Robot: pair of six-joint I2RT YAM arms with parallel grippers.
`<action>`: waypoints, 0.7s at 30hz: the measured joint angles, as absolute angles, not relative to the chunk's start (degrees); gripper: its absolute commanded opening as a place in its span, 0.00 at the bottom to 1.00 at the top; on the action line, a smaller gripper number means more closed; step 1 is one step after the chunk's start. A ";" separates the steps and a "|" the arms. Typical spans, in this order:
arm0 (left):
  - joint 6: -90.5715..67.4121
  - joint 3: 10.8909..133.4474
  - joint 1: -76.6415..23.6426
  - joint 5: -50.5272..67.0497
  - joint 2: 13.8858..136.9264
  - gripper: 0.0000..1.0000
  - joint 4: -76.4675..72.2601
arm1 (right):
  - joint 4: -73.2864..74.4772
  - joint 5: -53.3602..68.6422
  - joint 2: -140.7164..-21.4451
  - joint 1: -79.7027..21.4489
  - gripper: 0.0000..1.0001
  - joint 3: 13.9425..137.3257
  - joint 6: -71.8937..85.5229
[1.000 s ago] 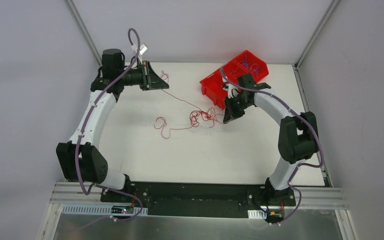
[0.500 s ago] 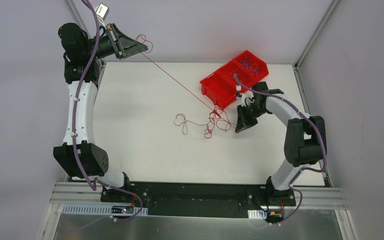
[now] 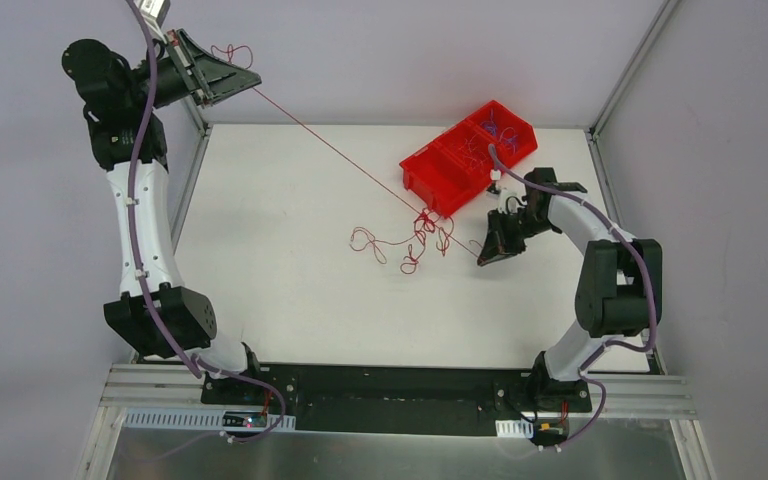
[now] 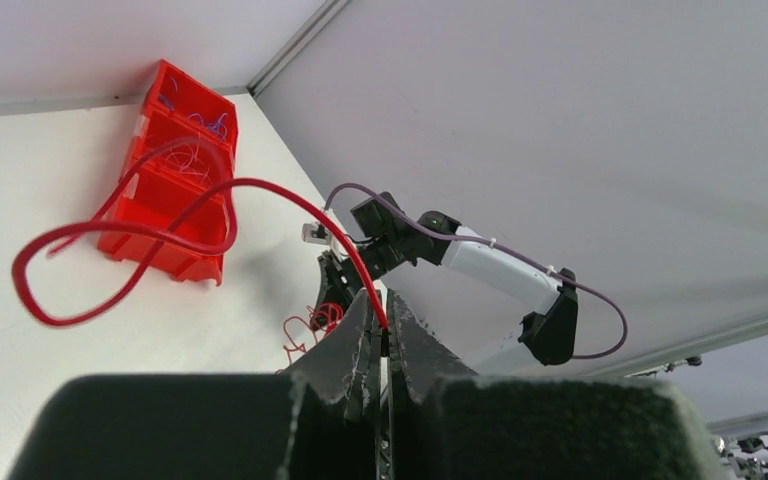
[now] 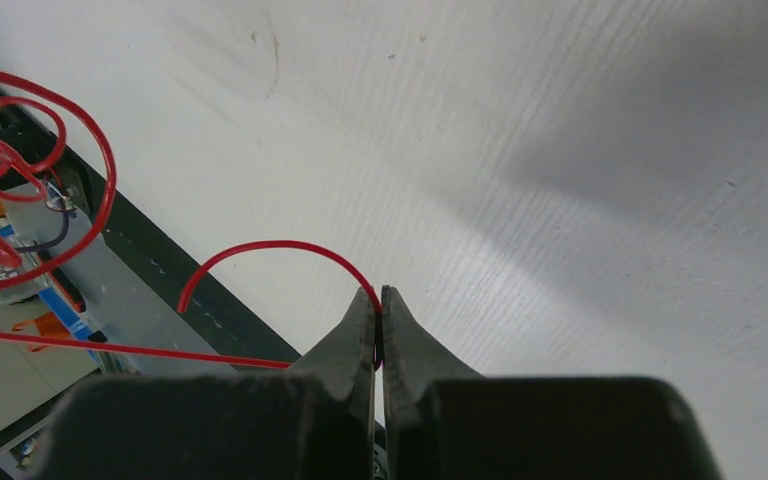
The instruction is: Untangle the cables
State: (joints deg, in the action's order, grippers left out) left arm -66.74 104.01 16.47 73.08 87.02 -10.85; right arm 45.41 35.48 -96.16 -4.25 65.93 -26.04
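The white table (image 3: 290,300) fills the scene. The left arm (image 3: 140,220) reaches up over its far-left corner, and the right arm (image 3: 600,260) bends in low from the right side. A red bin (image 3: 465,155) with several compartments sits at the far right of the table, and thin blue strands (image 3: 500,128) lie in its farthest compartment. The cables (image 3: 415,235) form a loose red tangle on the table just near of the bin, with curls trailing left. One red strand runs taut from the tangle up and far-left to the left gripper (image 3: 245,80). That gripper is clenched on the strand, and a curly end loops beyond its tips in the left wrist view. The right gripper (image 3: 488,255) hangs low over the table just right of the tangle. It is pinched tight on another red strand that arcs away from its tips in the right wrist view.
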 measured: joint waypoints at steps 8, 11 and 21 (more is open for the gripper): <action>-65.21 97.27 19.68 71.48 84.86 0.00 -12.58 | 49.10 36.12 -91.66 -4.38 0.00 66.35 -26.92; -59.29 86.59 20.36 68.40 81.91 0.00 -7.49 | 50.35 34.65 -89.49 -7.05 0.00 66.96 -26.96; -30.24 60.82 16.78 52.97 87.48 0.59 22.50 | 52.97 28.86 -88.12 -9.93 0.62 66.30 -28.75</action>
State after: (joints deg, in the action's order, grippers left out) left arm -30.24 60.82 16.78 52.97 87.48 22.50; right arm 52.97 28.86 -88.12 -9.93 66.30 -28.75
